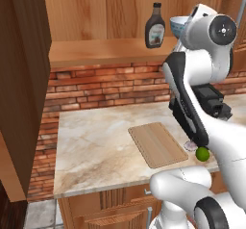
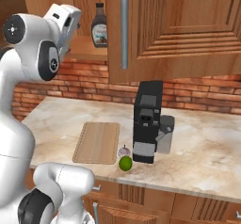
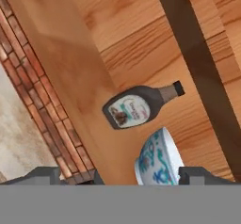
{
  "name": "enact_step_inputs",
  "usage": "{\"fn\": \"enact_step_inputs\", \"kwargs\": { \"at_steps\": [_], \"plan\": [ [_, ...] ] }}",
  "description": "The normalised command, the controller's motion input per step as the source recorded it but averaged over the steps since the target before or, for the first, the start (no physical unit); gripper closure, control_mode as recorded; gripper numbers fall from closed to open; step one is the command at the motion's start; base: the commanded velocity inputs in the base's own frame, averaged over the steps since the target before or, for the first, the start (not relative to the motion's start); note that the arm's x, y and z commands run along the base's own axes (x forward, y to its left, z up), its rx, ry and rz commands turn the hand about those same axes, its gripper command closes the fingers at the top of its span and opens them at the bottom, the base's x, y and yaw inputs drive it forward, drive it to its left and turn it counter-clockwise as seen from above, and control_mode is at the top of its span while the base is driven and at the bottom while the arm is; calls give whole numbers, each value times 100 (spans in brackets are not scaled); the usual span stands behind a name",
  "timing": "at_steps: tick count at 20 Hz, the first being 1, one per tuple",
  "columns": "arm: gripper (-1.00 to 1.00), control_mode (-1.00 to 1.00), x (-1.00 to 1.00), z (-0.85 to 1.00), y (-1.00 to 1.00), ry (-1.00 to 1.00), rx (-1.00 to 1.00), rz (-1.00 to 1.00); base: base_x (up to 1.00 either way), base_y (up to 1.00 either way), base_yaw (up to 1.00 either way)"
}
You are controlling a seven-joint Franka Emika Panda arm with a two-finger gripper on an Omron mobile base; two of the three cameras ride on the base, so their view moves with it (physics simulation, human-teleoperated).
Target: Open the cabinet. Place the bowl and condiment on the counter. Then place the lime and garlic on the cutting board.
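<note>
Currently the cabinet [image 1: 21, 79] is standing open, its left door swung out toward the camera at the far left of the left base view. Inside, on the wooden shelf, the condiment [image 1: 155, 27] is standing upright, and just to its right the bowl [image 1: 178, 25] is sitting partly hidden behind the white arm. In the hand view, rolled over sideways, the bottle and the patterned bowl are lying close together but not touching, and the gripper [image 3: 120, 175] is pointing at the bowl with its two dark fingertips [image 3: 44, 175] spread wide on either side of it, gripping nothing.

Below, the counter [image 1: 96, 146] is running under a brick backsplash [image 1: 96, 86]. On it the cutting board [image 1: 157, 144] is lying flat and bare. Just off the board's near right corner the garlic [image 2: 123, 150] is resting on the stone, with the lime [image 2: 125, 163] touching or nearly touching it on the near side. Farther right, a black coffee machine [image 2: 147, 122] is standing beneath the partly open right-hand cabinet door, whose grey handle [image 2: 124, 31] is hanging vertically.
</note>
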Motion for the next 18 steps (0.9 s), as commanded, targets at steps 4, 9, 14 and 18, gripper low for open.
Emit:
{"fn": "enact_step_inputs", "kwargs": {
  "at_steps": [4, 9, 14, 18],
  "plan": [
    [-100, -100, 21, -13, 0, 0, -19, -14, 0, 0, 0],
    [-100, -100, 7, -10, -3, 0, -13, -16, 0, 0, 0],
    [-100, -100, 0, -6, -20, 0, -6, -16, 0, 0, 0],
    [-100, -100, 0, 0, -24, 0, -5, -17, 0, 0, 0]
  ]
}}
